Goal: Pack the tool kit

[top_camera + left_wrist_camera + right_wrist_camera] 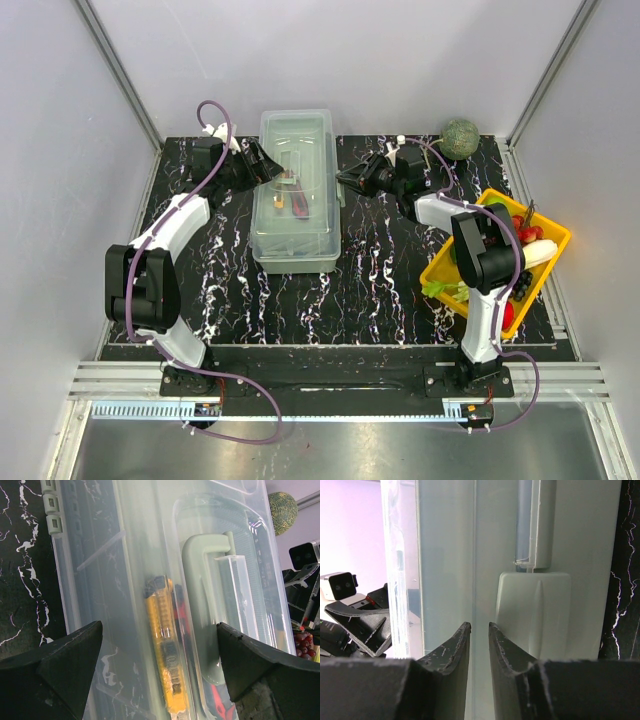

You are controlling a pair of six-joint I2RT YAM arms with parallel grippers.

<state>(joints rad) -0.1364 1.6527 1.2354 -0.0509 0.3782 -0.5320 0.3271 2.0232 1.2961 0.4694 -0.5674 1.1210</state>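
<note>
- Top external: pale grey-green plastic toolbox (pixel 295 240); yellow plastic fruit tray (pixel 560 240) and round green melon (pixel 460 138) lie to its right.
- Left wrist: left pincer (pixel 159 630) gapes over the clear lid (pixel 100 580), with a yellow knife (pixel 167 670) beneath.
- Right wrist: right pincer (pixel 479 626) almost closed; cannot tell if it grips.

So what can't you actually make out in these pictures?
- Top view: tools in the toolbox are tiny, hazed by its lid.
- Left wrist view: red tool mostly behind the handle; knife cut off at the bottom edge.
- Right wrist view: whether the jaws touch the latch; they block the contact.
</note>
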